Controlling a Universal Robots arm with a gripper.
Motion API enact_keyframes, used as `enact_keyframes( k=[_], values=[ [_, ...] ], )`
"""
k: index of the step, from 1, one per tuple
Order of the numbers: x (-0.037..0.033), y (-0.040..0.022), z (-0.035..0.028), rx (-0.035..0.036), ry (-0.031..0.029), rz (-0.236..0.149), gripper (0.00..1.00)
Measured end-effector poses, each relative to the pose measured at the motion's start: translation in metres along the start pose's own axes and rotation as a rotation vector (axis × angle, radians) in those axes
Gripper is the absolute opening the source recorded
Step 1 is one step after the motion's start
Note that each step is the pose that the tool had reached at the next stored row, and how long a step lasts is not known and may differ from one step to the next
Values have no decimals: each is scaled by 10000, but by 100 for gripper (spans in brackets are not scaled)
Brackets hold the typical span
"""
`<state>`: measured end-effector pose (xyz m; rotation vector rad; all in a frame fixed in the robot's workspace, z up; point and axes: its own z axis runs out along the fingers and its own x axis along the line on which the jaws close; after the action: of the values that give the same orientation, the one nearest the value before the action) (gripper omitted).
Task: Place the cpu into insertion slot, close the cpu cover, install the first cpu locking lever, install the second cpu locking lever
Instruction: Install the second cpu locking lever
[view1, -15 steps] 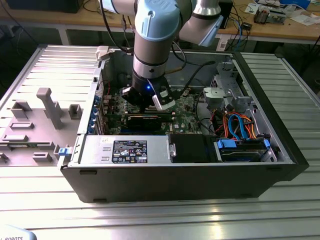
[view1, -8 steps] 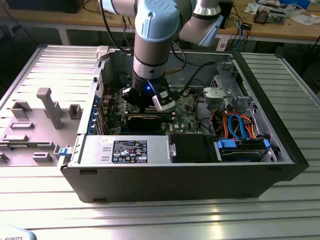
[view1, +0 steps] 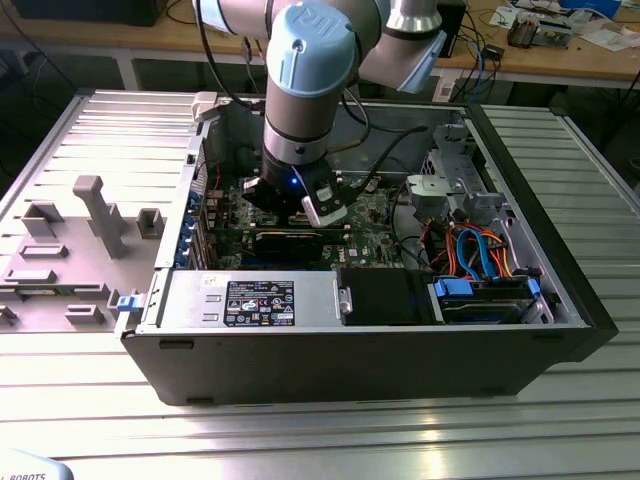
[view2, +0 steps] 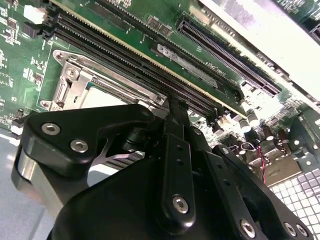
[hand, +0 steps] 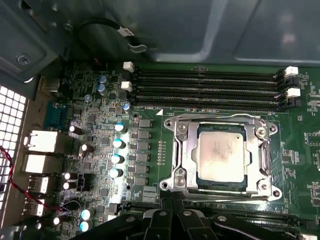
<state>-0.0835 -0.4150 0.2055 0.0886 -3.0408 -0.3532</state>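
The cpu (hand: 221, 156), a dull silver square, lies flat in the insertion slot (hand: 172, 186) on the green board. The cpu cover (hand: 183, 150), a silver frame, lies down around the chip. My gripper (hand: 171, 201) is at one edge of the socket, between it and a bank of long memory slots, with its black fingers close together and nothing visible between them. In the second wrist view the gripper (view2: 176, 107) tip sits right beside the cover (view2: 75, 82) and the cpu (view2: 102, 95). In the exterior view the gripper (view1: 290, 205) reaches down into the open computer case.
Long black memory slots (hand: 205, 87) flank the socket. Capacitors (hand: 117, 150) and rear ports (hand: 42, 142) stand near it. A black expansion card (view1: 290, 240), a power supply (view1: 250, 300) and drive cables (view1: 475, 250) crowd the case (view1: 330, 365). A grey fixture tray (view1: 75, 240) lies at the exterior view's left.
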Motion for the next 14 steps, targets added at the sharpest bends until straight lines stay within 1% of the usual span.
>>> enact_keyframes(
  k=[2, 14],
  values=[
    [1, 0, 5, -97, -6, -6, 11],
    [0, -1, 5, -109, -5, -8, 11]
  ],
)
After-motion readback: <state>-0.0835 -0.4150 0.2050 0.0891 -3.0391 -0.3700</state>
